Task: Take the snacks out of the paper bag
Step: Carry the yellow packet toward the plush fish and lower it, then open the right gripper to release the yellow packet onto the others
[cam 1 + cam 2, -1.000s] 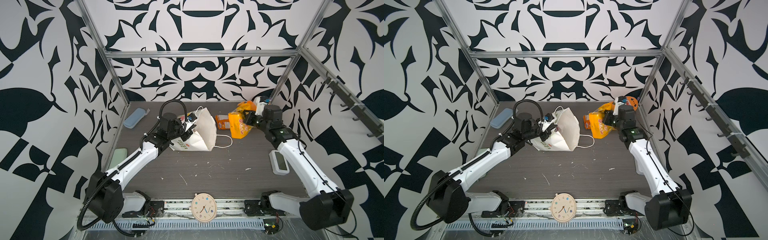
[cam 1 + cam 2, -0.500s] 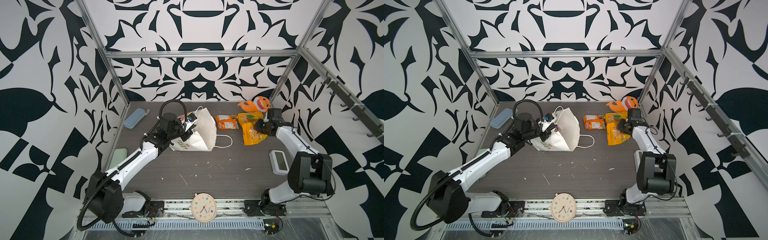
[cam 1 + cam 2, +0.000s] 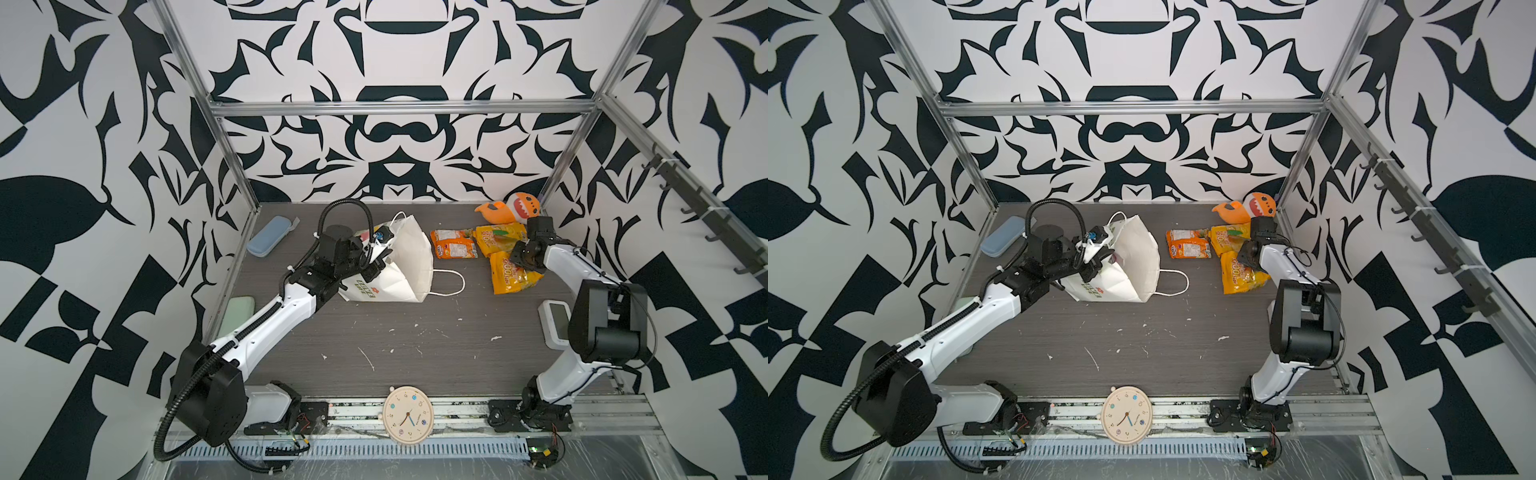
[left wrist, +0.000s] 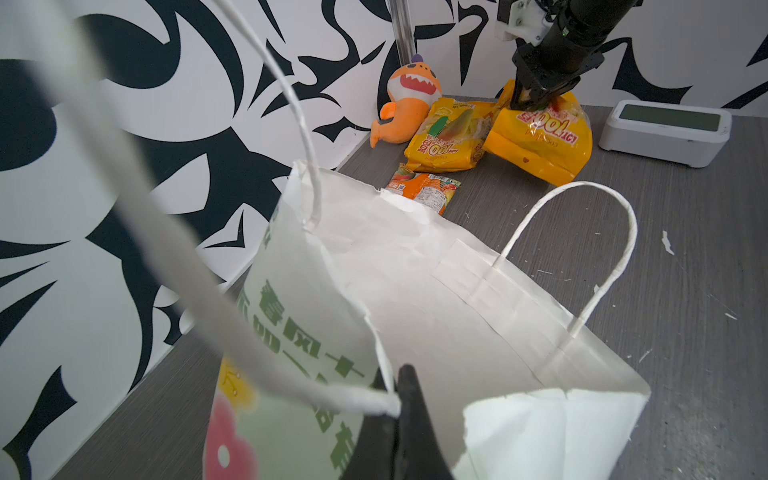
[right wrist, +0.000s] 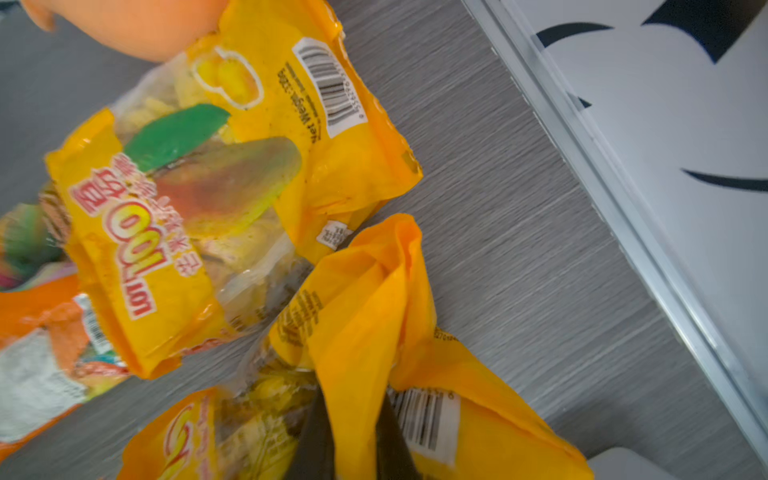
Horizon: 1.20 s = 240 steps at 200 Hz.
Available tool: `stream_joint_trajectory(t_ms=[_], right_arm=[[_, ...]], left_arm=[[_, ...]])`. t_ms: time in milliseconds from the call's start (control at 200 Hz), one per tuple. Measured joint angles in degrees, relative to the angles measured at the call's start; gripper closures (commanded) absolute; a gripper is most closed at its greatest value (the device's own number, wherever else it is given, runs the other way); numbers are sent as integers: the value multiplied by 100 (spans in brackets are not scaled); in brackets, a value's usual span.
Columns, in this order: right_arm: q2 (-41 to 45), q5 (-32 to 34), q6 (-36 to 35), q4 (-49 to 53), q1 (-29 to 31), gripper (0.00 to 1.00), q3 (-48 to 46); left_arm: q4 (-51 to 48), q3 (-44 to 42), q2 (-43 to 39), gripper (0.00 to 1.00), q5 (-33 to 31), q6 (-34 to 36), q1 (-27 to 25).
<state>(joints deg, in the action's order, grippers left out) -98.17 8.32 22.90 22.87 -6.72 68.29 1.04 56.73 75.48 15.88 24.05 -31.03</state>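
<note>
Bright, even overhead light, faint shadows. Top views are sharp but bow at edges. The cord handle (image 4: 124, 199) blurs close-up; the yellow packet (image 5: 361, 316) smears slightly.

- middle and front of the table (image 3: 395, 332) are wide open
- back right corner's jammed: snack packets (image 3: 498, 241), plush shark (image 3: 515, 208)
- paper bag (image 3: 405, 266) blocks back centre-left
</note>
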Motion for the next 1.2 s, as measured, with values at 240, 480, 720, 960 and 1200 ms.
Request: stream_joint_trajectory(t_ms=[240, 480, 720, 960, 1200], right_arm=[[37, 55, 96, -48, 0, 58, 238], [857, -354, 210, -63, -55, 78, 195], [503, -1176, 422, -269, -520, 82, -407], [177, -1279, 566, -612, -678, 80, -684], [597, -1419, 691, -833, -686, 75, -1023]], left_arm=[[-44, 2, -42, 100, -2, -2, 0], [-83, 2, -63, 100, -2, -2, 0], [-85, 2, -63, 100, 2, -7, 0], [-155, 2, -210, 100, -2, -44, 13], [-170, 2, -269, 100, 2, -52, 26]])
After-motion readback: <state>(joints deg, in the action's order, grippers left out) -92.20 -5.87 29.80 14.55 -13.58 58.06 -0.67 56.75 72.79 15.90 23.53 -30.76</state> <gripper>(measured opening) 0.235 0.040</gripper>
